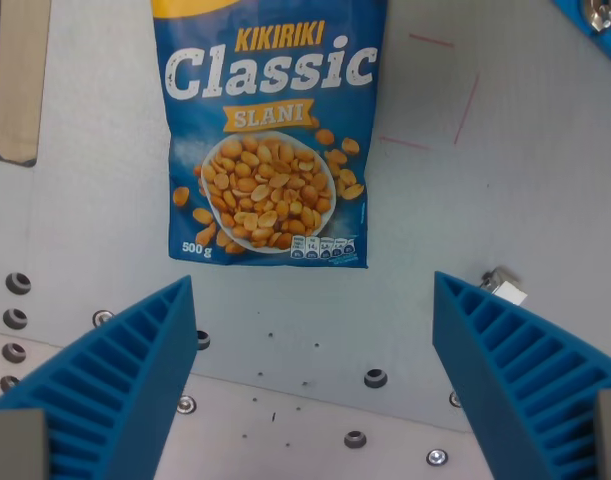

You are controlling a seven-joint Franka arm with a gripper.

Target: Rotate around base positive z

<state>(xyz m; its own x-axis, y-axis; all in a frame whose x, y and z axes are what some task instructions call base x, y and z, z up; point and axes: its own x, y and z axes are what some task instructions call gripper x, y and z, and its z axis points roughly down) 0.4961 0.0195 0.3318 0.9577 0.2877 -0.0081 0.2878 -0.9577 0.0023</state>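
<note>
Jaws stand wide apart, hovering over bare table [105,150] below the peanut bag's [270,140] bottom edge.

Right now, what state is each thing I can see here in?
Peanut bag: lying flat on the table, label up, looks sealed, untouched.
Gripper: open, fingers wide apart, holding nothing, the bag ahead of it.
Table: grey, with faint red lines and screw holes.
Small metal piece: resting on the table near the finger on the wrist view's right.
</note>
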